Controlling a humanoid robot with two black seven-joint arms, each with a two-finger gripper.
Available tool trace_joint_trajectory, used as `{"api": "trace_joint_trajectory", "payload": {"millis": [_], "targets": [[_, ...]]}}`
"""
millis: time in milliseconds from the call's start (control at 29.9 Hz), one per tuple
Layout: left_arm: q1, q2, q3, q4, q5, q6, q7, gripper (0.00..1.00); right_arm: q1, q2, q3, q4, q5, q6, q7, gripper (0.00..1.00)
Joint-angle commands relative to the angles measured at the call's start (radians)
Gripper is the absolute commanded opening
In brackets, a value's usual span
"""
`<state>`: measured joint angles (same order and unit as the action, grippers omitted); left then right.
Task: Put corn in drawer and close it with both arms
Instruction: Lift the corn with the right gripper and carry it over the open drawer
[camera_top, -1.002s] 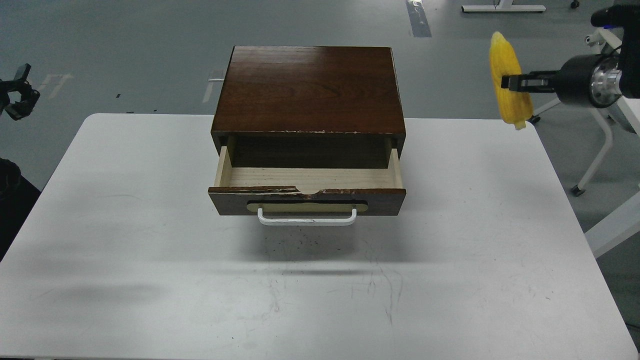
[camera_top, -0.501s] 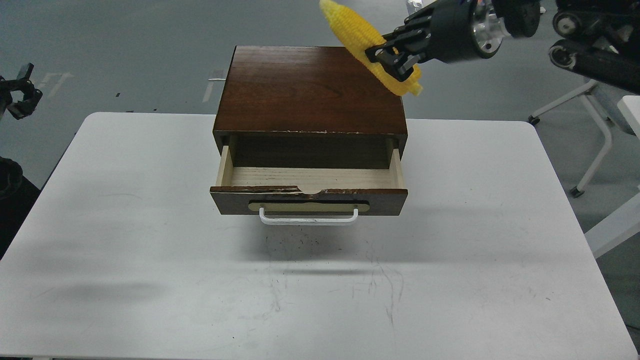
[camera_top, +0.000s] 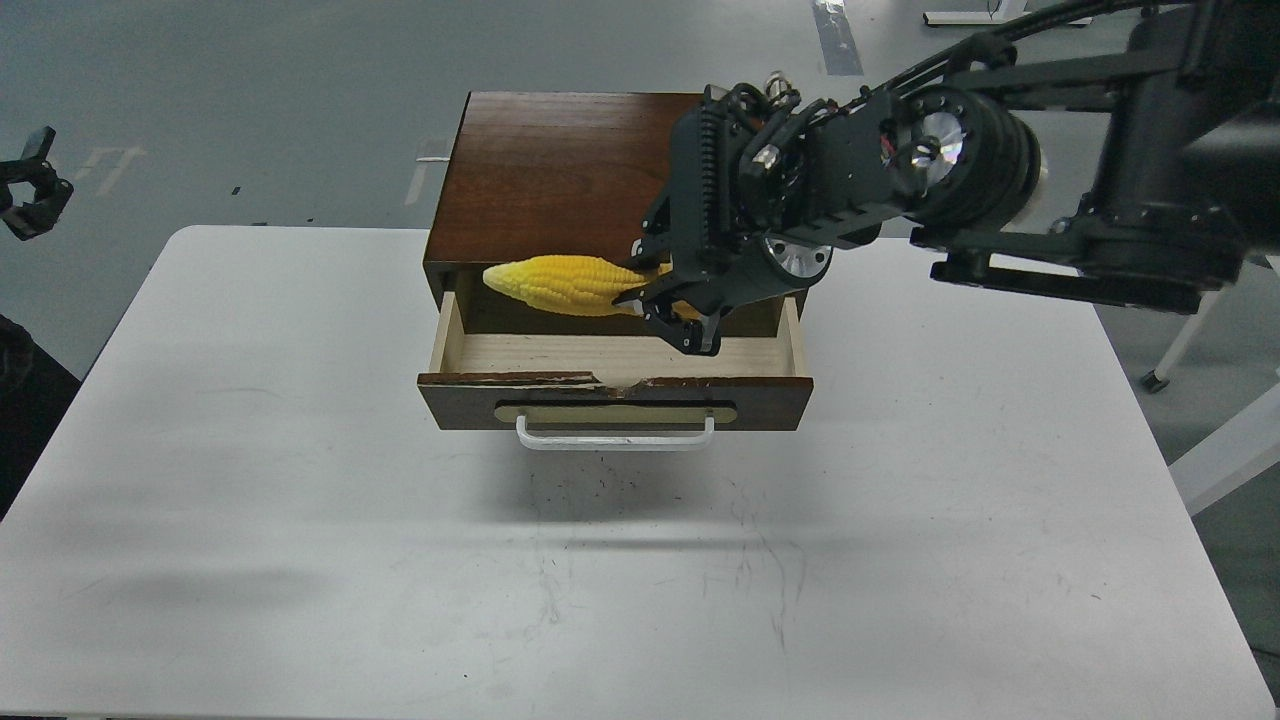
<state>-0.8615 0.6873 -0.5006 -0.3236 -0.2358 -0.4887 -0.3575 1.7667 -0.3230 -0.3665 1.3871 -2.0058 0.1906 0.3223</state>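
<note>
The drawer (camera_top: 615, 358) of the dark brown wooden box (camera_top: 560, 170) stands pulled out, its pale wood floor bare, with a white bar handle (camera_top: 615, 440) in front. My right gripper (camera_top: 665, 305) is shut on the thick end of the yellow corn (camera_top: 565, 285). It holds the cob level, tapered end pointing left, just above the open drawer at the box's front edge. My right arm comes in from the upper right and hides the box's right rear part. My left gripper (camera_top: 30, 195) hangs off the table's far left edge, small and dark.
The box stands at the back middle of a white table (camera_top: 300, 500). Grey floor lies beyond it. White frame legs (camera_top: 1200, 310) stand off the table's right side.
My right arm has swung the corn from the far right, over the box top, down to just above the open drawer. The cob has turned from upright to level. The left gripper barely moved.
</note>
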Motion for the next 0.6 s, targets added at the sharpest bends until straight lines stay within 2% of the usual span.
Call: {"api": "trace_joint_trajectory", "payload": {"millis": [0,134,200,434,568], "targets": [[-0.007,0.004,-0.001,0.0,-0.002,0.0,0.0,0.98,-0.032,0.015,-0.006,-0.017,-0.021,0.0,0.001,0.09],[-0.011,0.011,-0.004,0.0,0.0,0.0,0.0,0.98,-0.059,0.036,-0.008,-0.049,-0.021,0.0,0.0,0.21],[-0.011,0.012,-0.004,0.0,-0.002,0.0,0.0,0.98,-0.061,0.036,-0.006,-0.063,-0.021,0.0,0.0,0.22],[-0.011,0.012,-0.003,0.0,0.0,0.0,0.0,0.98,-0.061,0.036,-0.002,-0.074,-0.018,-0.002,0.0,0.43],[-0.011,0.012,-0.003,0.0,0.0,0.0,0.0,0.98,-0.078,0.036,-0.003,-0.077,-0.018,-0.002,0.0,0.47]]}}
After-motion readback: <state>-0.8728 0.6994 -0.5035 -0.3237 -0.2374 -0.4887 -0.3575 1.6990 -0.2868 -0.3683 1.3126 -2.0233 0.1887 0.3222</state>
